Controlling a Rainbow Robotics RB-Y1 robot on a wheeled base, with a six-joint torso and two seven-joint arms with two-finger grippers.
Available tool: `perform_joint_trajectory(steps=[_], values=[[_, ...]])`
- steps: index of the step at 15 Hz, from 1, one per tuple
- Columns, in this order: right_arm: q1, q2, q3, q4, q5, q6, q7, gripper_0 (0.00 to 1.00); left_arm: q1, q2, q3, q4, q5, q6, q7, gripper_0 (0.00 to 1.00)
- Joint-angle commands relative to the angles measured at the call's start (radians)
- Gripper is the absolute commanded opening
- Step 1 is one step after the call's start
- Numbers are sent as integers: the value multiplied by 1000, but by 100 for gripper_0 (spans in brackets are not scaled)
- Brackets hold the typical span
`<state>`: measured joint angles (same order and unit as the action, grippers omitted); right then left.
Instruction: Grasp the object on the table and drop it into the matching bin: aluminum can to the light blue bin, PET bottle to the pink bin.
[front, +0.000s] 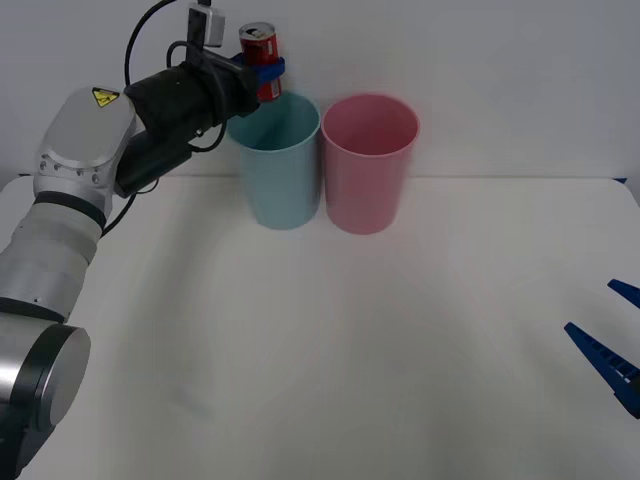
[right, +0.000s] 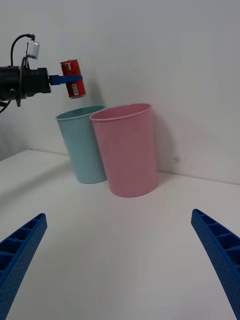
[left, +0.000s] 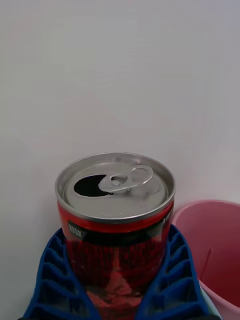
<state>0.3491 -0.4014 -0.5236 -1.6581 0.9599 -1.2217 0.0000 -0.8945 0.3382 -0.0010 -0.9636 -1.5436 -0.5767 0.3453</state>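
Above the tall light blue plastic bin (front: 284, 160), the small red aluminum can (front: 262, 60) is clamped by the left gripper (front: 268, 70); release is judged next, the parked right gripper (front: 612, 340) spread empty.

You see bright, even, soft light with no glare on the white desk (front: 330, 350). The light blue bin (front: 277, 165) and pink bin (front: 368, 165) cast only faint shadows at their bases. In your left wrist view the aluminum can (left: 116, 220) is sharp, its silver lid softly reflecting; the wall behind is featureless.
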Motion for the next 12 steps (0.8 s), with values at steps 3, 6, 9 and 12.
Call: perform_joint_trajectory(steps=[3, 6, 9, 12], values=[[0, 0, 0, 0, 0, 0, 0, 100, 2, -1, -2, -3, 37, -2, -75, 100], [0, 0, 0, 0, 0, 0, 0, 100, 3, -1, 0, -3, 48, -2, -72, 100], [0, 0, 0, 0, 0, 0, 0, 100, 8, 2, 0, -3, 79, -11, -72, 100], [0, 0, 0, 0, 0, 0, 0, 100, 35, 27, 4, -4, 169, -74, -88, 100]])
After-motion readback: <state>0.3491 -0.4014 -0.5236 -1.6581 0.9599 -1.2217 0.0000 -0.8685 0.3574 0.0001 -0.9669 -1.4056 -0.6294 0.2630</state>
